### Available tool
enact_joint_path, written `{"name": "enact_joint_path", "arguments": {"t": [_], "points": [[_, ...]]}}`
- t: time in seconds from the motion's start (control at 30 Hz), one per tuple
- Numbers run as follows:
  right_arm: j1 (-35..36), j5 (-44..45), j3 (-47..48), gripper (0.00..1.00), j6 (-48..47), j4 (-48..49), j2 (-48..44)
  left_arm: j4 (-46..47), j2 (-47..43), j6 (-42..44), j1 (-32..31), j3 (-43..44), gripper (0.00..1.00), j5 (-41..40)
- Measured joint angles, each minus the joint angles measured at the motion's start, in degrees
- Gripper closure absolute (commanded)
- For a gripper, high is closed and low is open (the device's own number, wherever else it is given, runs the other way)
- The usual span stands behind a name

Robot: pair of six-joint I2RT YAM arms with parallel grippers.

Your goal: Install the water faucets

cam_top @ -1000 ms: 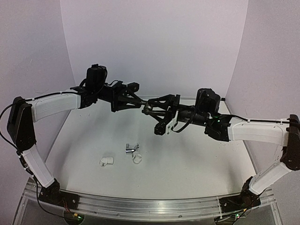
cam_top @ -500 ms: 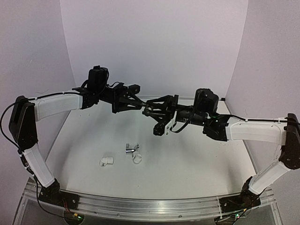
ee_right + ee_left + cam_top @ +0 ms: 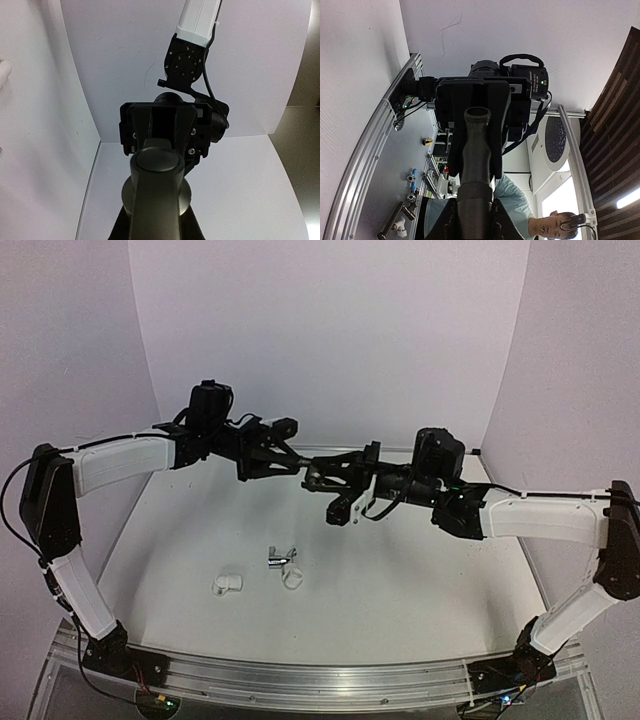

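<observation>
A matte black faucet (image 3: 312, 475) hangs in mid-air above the back of the table, gripped from both ends. My left gripper (image 3: 293, 464) is shut on its body, which fills the left wrist view (image 3: 476, 165) between my fingers. My right gripper (image 3: 326, 480) is shut on the other end. In the right wrist view the faucet's lever and round flange (image 3: 157, 185) sit between my fingers, with the left gripper (image 3: 162, 127) straight ahead. A shiny chrome faucet (image 3: 281, 558) lies on the table, untouched.
A white plastic elbow fitting (image 3: 228, 584) and a small white ring (image 3: 294, 580) lie on the white table (image 3: 420, 590) near the chrome faucet. White walls enclose the back and both sides. An aluminium rail (image 3: 300, 680) runs along the near edge.
My right gripper has risen slightly and shifted left, turning a little at the wrist, with the black faucet still held between both grippers. The left arm has barely moved.
</observation>
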Motion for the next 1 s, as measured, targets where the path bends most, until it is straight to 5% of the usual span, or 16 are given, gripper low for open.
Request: {"name": "enact_joint_path", "arguments": {"t": [0.27,0.6,1.0], "points": [[0.19,1.15,-0.08,1.00,1.28,-0.53,-0.08,-12.56,-0.69,9.73,0.72,2.18,0.02,-4.56],[0.19,6.19,-7.28,1.00,8.32,-0.82,-7.23,-46.13,-11.58,37.91,4.47,6.93,0.00,-36.56],[0.19,12.96,-15.04,1.00,17.79,-5.98,-19.68,-65.18,-29.07,61.97,4.17,-10.09,0.00,-63.44]]}}
